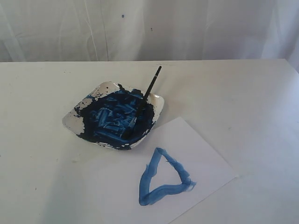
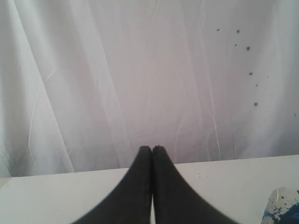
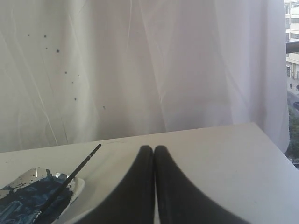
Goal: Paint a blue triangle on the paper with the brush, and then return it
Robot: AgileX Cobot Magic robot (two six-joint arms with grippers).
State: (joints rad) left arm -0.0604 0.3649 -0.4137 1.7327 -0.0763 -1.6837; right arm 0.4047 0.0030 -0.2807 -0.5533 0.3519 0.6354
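My brush [image 1: 145, 98] rests in the paint dish [image 1: 70, 122], its tip down in the blue and its long handle slanting up over the far rim toward the curtain. The blue triangle [image 1: 148, 179] sits on the paper [image 1: 205, 149] just beside the dish. My left gripper [image 2: 152, 148] and right gripper [image 3: 154, 148] are both pinched closed, empty

From here the paper [image 1: 205, 154] reads as a thin, smooth, matt white sheet. The blue triangle [image 1: 146, 182] on it is thick, streaky paint. The dish [image 1: 74, 120] looks glossy under smeared paint; ceramic or plastic, I can't tell. The brush [image 1: 150, 88] handle is smooth black. The table [image 1: 252, 98] is matt white, the backdrop [image 1: 210, 28] creased white cloth, and the left gripper [image 2: 152, 149] and right gripper [image 3: 154, 148] are matt black
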